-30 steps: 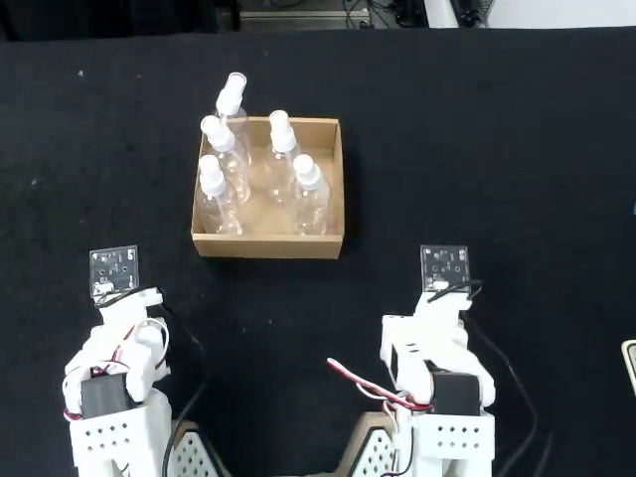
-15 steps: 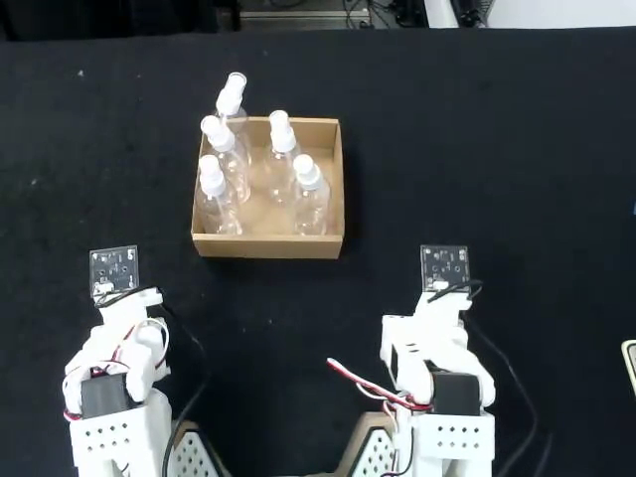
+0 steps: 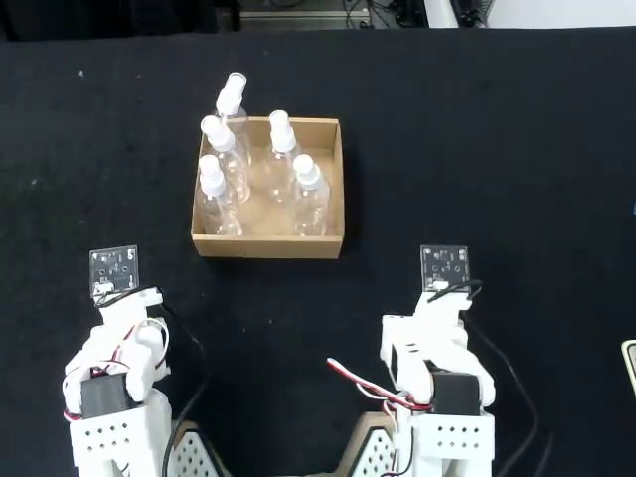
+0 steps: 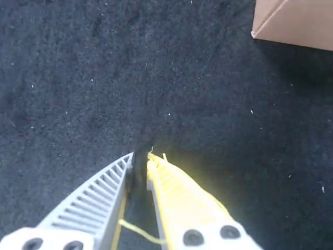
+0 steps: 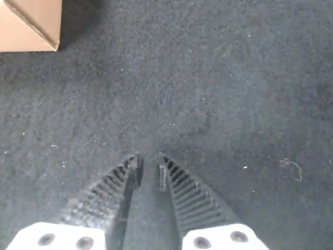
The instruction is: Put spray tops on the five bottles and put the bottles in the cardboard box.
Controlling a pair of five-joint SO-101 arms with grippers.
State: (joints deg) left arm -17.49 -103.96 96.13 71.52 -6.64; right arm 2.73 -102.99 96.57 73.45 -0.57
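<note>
The cardboard box (image 3: 268,244) sits on the black cloth at the middle of the table. Several clear bottles with white spray tops stand in it, such as one at the near left (image 3: 213,189) and one at the near right (image 3: 309,189). Another bottle (image 3: 232,99) stands at the box's far left corner, its top past the far rim. The left arm (image 3: 114,338) and right arm (image 3: 432,348) are folded back at the near edge, well short of the box. My left gripper (image 4: 140,158) is shut over bare cloth. My right gripper (image 5: 149,158) is shut too, holding nothing.
A box corner shows far off in each wrist view, the box (image 4: 296,23) for the left and the box (image 5: 26,26) for the right. A pale object (image 3: 629,360) peeks in at the table's right edge. Open black cloth lies between arms and box.
</note>
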